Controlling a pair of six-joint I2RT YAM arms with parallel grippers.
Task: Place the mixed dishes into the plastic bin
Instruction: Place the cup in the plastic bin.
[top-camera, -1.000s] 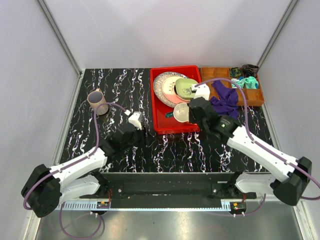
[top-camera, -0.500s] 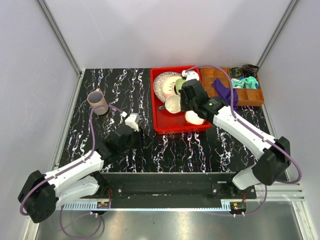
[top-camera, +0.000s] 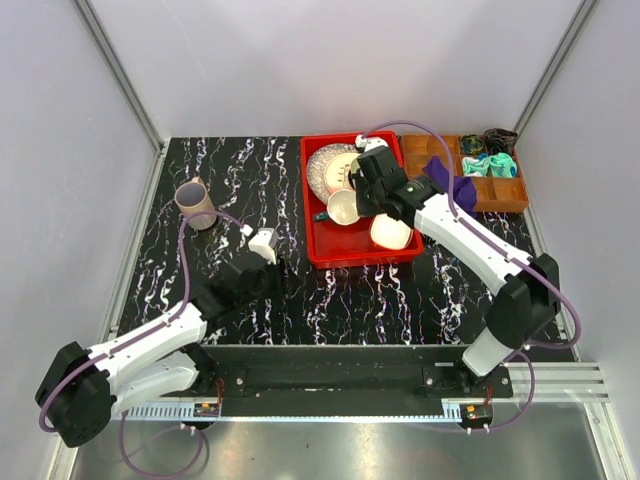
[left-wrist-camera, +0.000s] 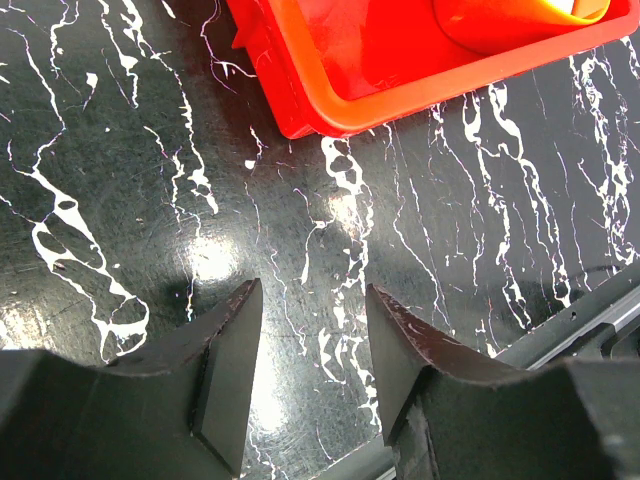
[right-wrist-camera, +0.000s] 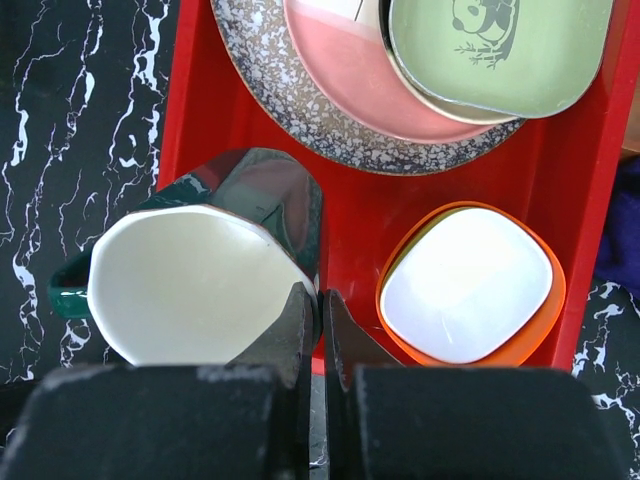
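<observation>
Dark green mug (right-wrist-camera: 190, 270) rim-clamped in right pincer (right-wrist-camera: 320, 300), near bin (right-wrist-camera: 180, 130) left wall; left pincer (left-wrist-camera: 310, 300) half-open, empty.

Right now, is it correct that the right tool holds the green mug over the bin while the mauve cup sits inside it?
Not quite: the top view shows the cup on the table, left of the bin. The right tool does hold the mug over the bin.
</observation>
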